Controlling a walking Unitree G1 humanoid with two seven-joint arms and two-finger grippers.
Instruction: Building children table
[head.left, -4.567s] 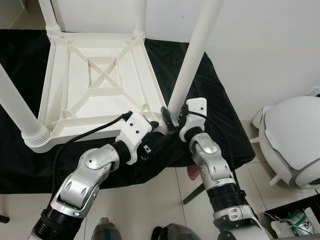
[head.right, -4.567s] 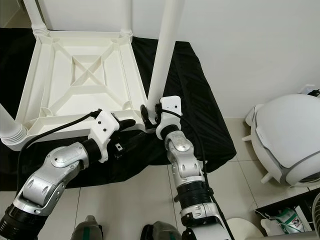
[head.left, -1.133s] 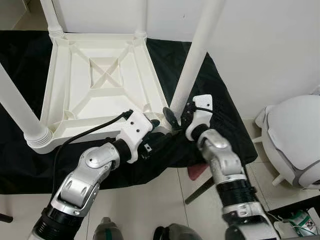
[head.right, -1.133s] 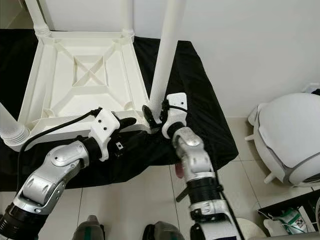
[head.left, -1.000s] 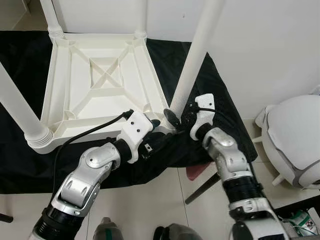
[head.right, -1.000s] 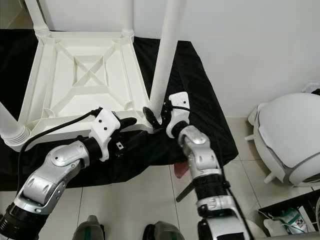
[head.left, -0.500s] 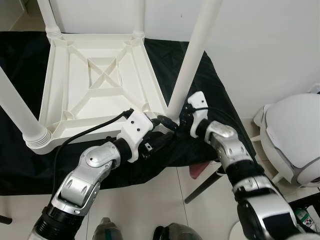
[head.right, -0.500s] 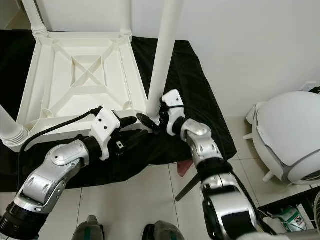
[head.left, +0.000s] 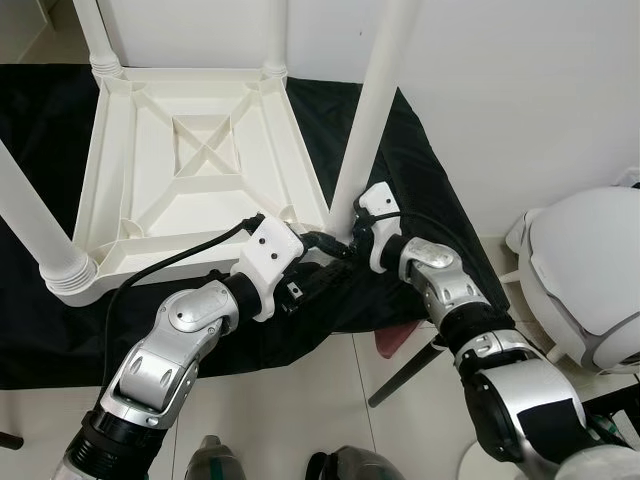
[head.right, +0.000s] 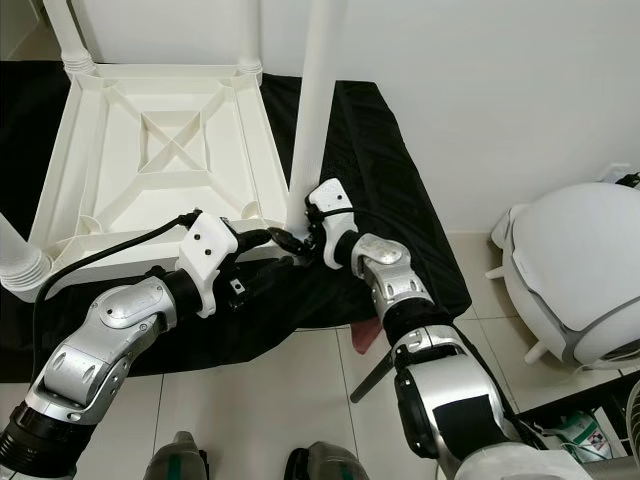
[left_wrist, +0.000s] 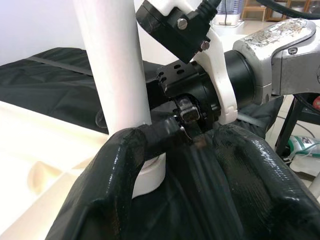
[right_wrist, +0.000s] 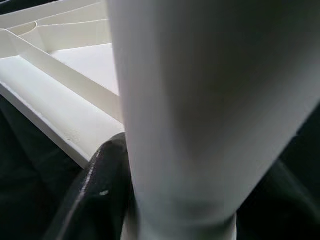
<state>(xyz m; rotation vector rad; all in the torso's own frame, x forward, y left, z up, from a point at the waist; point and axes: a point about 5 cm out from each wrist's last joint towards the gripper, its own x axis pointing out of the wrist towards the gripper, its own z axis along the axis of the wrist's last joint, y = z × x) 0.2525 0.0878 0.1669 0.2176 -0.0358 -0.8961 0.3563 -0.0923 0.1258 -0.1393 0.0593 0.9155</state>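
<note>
A white plastic children's table (head.left: 190, 170) lies upside down on a black cloth (head.left: 425, 200). Three legs stand in its other corners. At the near right corner, the fourth leg (head.left: 362, 120) rises from its socket. My right gripper (head.left: 338, 243) is shut on this leg's base, and a black finger (right_wrist: 107, 185) presses against the leg (right_wrist: 200, 100) in the right wrist view. My left gripper (head.left: 314, 266) sits just beside it at the same corner, open. Its fingers (left_wrist: 115, 200) frame the leg base (left_wrist: 112, 65) and the right wrist (left_wrist: 220, 85).
A white rounded appliance (head.left: 590, 280) stands on the tiled floor at the right. A dark rod and something red (head.left: 395, 345) lie below the cloth's edge near my right arm. A white wall runs behind. The front left leg (head.left: 35, 225) stands close to my left arm.
The held leg has tipped to the left and stands more upright. My right gripper has swung round its base towards the left gripper. The left arm has barely moved.
</note>
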